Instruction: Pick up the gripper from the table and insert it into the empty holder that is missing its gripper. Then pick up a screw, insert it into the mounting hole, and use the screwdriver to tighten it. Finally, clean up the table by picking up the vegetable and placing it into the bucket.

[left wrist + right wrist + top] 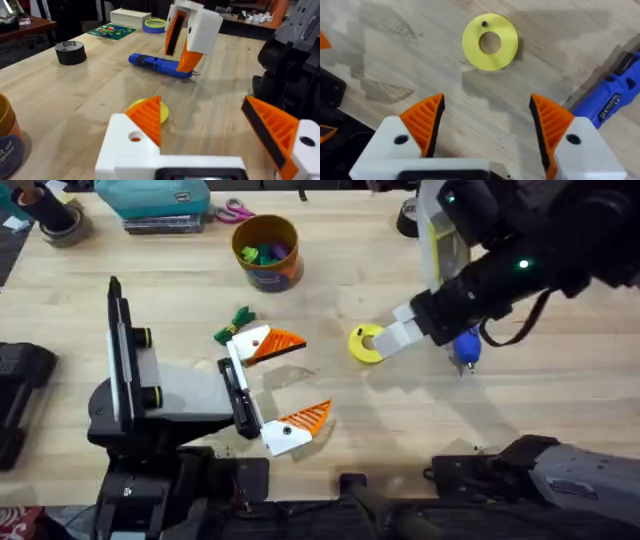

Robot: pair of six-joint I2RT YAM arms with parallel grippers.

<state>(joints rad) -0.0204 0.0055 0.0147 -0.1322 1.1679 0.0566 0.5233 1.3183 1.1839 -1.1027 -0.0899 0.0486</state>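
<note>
My left gripper (312, 377) lies open on the table, and both its white holders (131, 145) carry orange ribbed wedges. The loose gripper piece is already in its holder. My right gripper (487, 120) hovers open just short of a flat yellow ring (490, 42) that has a small dark screw (484, 23) on its rim. The blue screwdriver (466, 350) lies flat beside the right gripper (383, 340). The green leafy vegetable (237, 322) rests near the left gripper's far finger. The orange bucket (268, 255) stands behind it, with colourful toys inside.
A black tape roll (405, 218) sits at the back right. Pink scissors (235, 212) and a teal case (155, 198) lie along the far edge. Another tape roll (60, 225) is at the back left. Bare wood lies between the two grippers.
</note>
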